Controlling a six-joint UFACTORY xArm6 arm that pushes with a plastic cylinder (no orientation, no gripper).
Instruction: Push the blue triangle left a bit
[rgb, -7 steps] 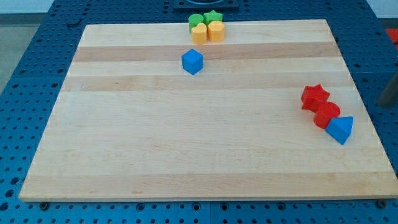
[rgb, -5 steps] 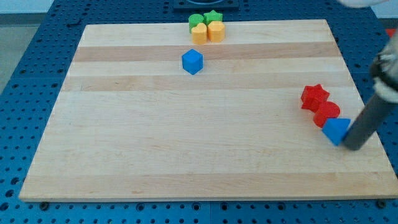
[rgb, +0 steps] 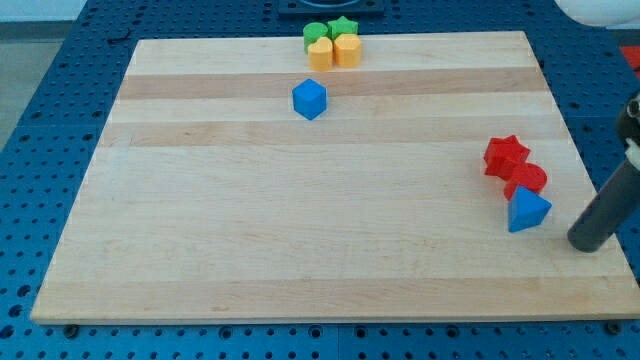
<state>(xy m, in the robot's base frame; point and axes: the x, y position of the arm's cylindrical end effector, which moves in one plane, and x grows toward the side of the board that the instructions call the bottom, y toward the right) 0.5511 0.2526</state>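
Resting near board's (rgb: 200, 250) right edge, my tip (rgb: 588, 243), gripperless, beside blue triangle (rgb: 526, 211).

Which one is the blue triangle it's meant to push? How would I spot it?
Look to the wooden board's right edge, where three blocks sit in a short slanting row. The blue triangle is the lowest, just below the red round block and red star. It is the only blue one there, with my tip just to its right.
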